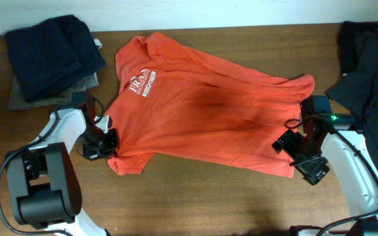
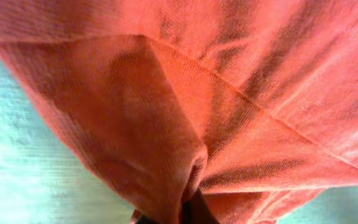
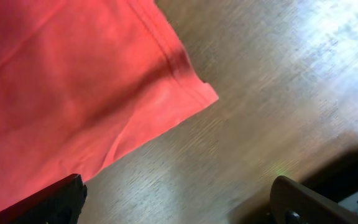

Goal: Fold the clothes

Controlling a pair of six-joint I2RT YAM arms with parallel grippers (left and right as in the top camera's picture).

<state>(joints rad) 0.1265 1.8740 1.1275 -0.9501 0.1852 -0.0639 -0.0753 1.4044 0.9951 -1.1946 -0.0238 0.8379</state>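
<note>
The T-shirt [image 1: 202, 111] lies spread on the counter [image 1: 195, 203] between both arms; the left jaws pinch its sleeve-side edge, presumably to lift a fold, while the right jaws stand spread just short of its hem corner.

Left gripper [image 2: 192, 210] closed on the T-shirt's edge.

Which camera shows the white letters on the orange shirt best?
The overhead camera. Only there do the white letters show, on the chest of the orange shirt. Left wrist sees only bunched orange cloth up close; right wrist just a plain hem corner.
</note>
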